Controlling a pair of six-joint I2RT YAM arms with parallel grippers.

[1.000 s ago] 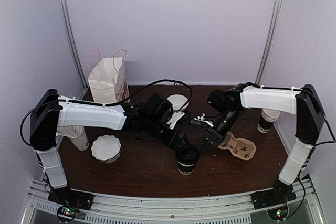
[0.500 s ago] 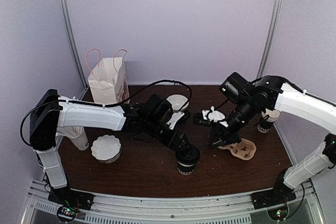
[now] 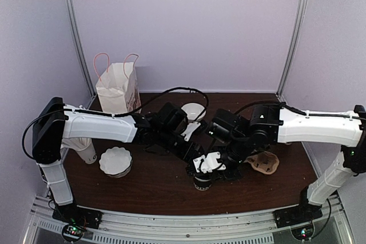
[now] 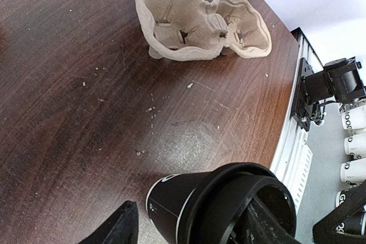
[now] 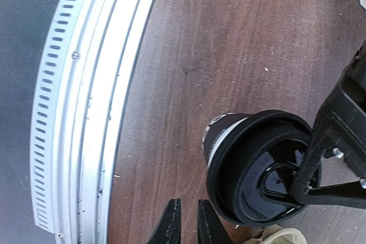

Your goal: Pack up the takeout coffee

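The takeout coffee [image 5: 246, 158] is standing upright with its black lid on, on the dark wooden table [image 3: 154, 184] near the front middle, and both arms are crowding in on it. The left arm is rising from its base at the near left corner, folding at the shoulder and stretching its long white link rightward toward the middle, with the wrist dipping down at the cup from the far-left side. The left gripper [image 4: 194, 221] is sitting astride the cup with its jaws wide: one finger is lying against the lid's rim, while a sliver of table is showing between the other finger and the cup wall. I cannot tell whether it is actually squeezing the cup or only bracketing it. The right arm is climbing from the near right corner to an elbow at the far right edge. From there it is running its white link almost level, leftward across the table. Its wrist is bending over the cup and hiding most of it from above. The right gripper [image 5: 189, 215] is pointing down at bare wood just beside the lid. Its two fingers are pinched nearly together with only a thin slit between them, and nothing is sitting in it. The brown pulp carrier [image 3: 264, 163] is lying close on the cup's right, apart from it. The white paper bag [image 3: 118, 90] is standing well away at the far left.
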